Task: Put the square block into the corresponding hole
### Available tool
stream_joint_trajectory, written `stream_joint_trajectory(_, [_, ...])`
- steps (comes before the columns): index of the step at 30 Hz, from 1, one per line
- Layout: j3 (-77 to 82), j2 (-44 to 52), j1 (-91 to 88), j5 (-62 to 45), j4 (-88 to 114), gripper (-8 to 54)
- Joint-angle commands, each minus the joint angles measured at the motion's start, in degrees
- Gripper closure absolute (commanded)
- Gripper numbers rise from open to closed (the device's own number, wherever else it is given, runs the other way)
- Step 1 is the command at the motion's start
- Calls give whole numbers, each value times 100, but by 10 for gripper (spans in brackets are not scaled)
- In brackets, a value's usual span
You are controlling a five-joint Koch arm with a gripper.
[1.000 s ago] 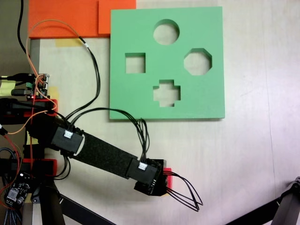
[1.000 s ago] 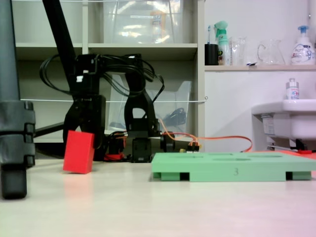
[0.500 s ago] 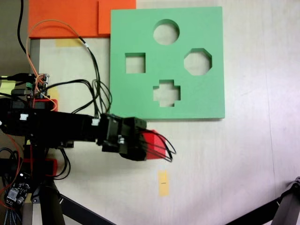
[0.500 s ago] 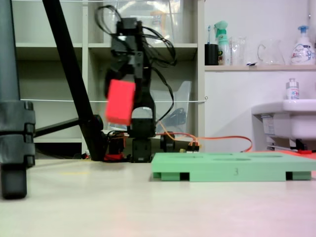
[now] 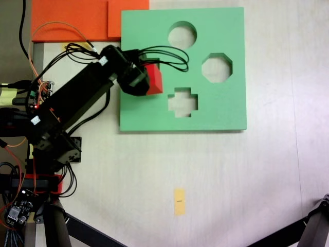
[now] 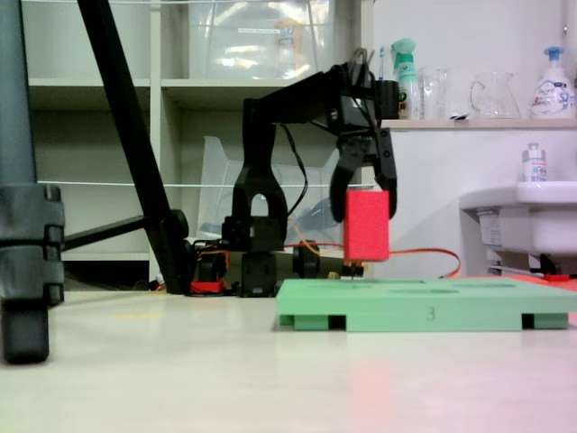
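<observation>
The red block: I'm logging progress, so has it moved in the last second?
Yes. The red block went from the table up over the green board, held by the gripper.

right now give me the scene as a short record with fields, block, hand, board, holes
block: small bright red rectangular block, held in the air above the board, upright
hand: black hand closed on the block's top
board: large flat green foam board lying on the table
holes in view from above: round, octagonal, cross-shaped; square one hidden under the block and hand
beside board: flat orange foam slabs
</observation>
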Motion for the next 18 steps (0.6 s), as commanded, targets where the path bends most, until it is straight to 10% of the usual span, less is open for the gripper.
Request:
stream_joint_trajectory(1, [-114, 9, -255, 334, -439, 331])
stream_joint_trajectory(18, [-132, -563, -765, 1028, -958, 331])
